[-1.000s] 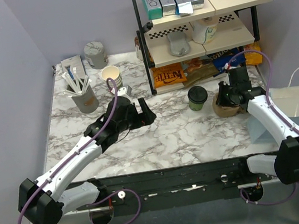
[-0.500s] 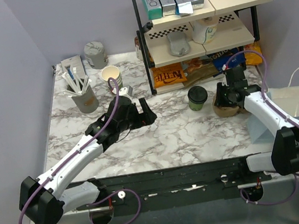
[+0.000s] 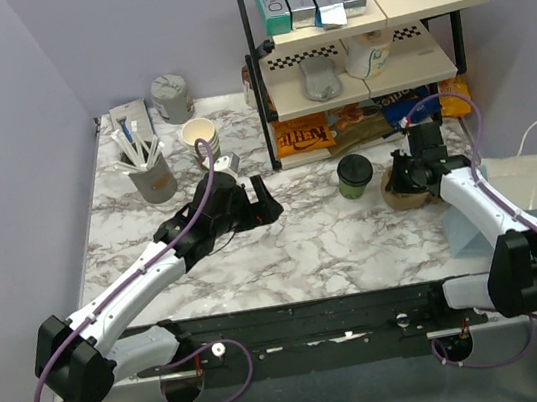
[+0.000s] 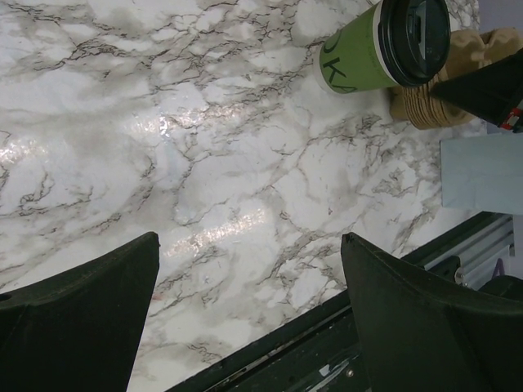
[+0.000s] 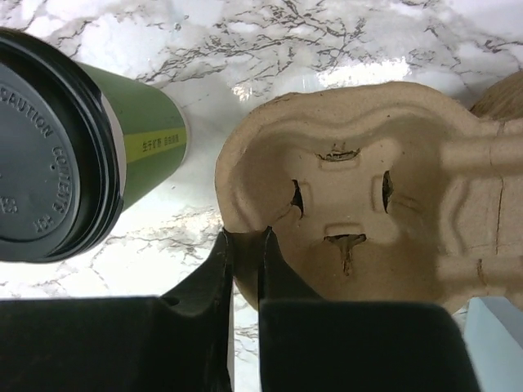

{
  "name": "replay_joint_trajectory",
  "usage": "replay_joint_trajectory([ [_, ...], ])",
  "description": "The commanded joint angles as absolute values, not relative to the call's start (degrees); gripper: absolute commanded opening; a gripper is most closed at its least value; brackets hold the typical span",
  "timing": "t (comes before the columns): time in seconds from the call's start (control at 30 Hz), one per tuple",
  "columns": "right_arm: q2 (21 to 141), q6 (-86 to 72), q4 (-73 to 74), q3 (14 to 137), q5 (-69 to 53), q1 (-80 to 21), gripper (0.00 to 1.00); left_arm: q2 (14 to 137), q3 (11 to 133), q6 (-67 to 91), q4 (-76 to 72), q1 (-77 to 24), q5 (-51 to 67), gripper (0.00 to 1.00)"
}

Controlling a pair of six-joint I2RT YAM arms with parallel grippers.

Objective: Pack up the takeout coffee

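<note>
The right arm (image 3: 482, 209) has barely moved; the right fingers (image 5: 211, 278) pinch the pulp carrier (image 5: 351, 188) beside the takeout coffee (image 5: 49, 147). The left fingers (image 4: 82, 302) gape, empty.

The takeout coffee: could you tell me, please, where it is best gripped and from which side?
I would grip the takeout coffee on its green wall below the lid, jaws level, coming from the robot's left. It stands upright and round; the pulp carrier crowds its right, and the right gripper pinches that carrier's rim. The open left gripper points roughly toward it.
</note>
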State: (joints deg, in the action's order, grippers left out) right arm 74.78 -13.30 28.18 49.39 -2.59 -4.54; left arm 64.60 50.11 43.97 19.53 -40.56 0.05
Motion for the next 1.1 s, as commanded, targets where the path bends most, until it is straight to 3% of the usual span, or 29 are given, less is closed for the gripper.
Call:
replay_joint_trajectory([
  [0.0,68.9,-15.3,30.2,44.7,-13.1,-5.1,0.04,64.3,49.9,44.1,18.5,-40.2,2.0,0.99],
  [0.17,62.8,-18.0,34.1,41.0,-16.6,-11.7,0.04,63.2,48.0,45.3,17.8,-40.2,2.8,0.99],
  [0.33,58.2,-24.9,42.3,40.2,-8.6,-22.9,0.04,62.1,46.8,45.8,18.3,-40.2,3.2,0.99],
  [0.5,52.5,-34.1,45.3,37.2,-8.2,-31.2,0.04,60.3,45.6,46.0,19.3,-40.2,2.5,0.99],
  [0.73,53.8,-37.8,42.4,39.5,-15.6,-44.5,0.05,60.7,44.8,45.6,17.8,-40.2,4.6,0.99],
  [1.07,55.7,-34.5,40.4,42.3,-17.7,-46.6,0.19,64.2,41.4,46.2,7.0,-40.7,17.3,0.99],
])
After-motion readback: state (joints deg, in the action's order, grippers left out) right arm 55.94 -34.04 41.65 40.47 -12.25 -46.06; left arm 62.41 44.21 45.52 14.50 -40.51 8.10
